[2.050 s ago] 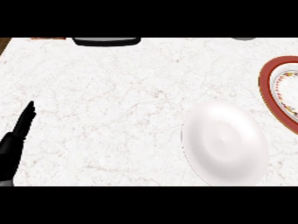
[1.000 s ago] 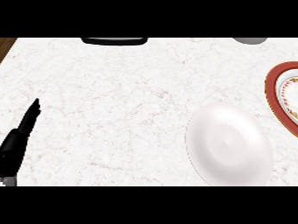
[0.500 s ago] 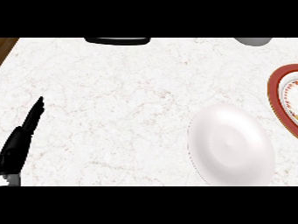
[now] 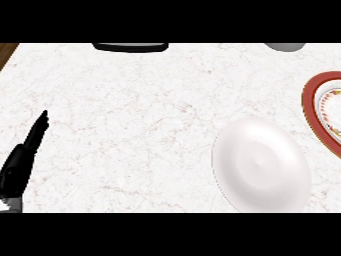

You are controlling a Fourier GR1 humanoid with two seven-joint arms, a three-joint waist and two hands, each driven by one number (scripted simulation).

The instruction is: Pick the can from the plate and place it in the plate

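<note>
Oddly, no can shows on either plate; a grey shape (image 4: 285, 46) at the far edge may be it. I judge it light, stiff, slick—best gripped round its side. White plate (image 4: 261, 165) sits near the red-rimmed plate (image 4: 311, 112). My left hand (image 4: 21, 162) rests open, fingers straight; my right is out of view.

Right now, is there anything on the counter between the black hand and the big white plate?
No. In the head view, only bare marble counter lies between the left hand and the white plate.

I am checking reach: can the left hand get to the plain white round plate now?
Probably yes: only bare marble counter lies between the open left hand and the plain white round plate.
</note>
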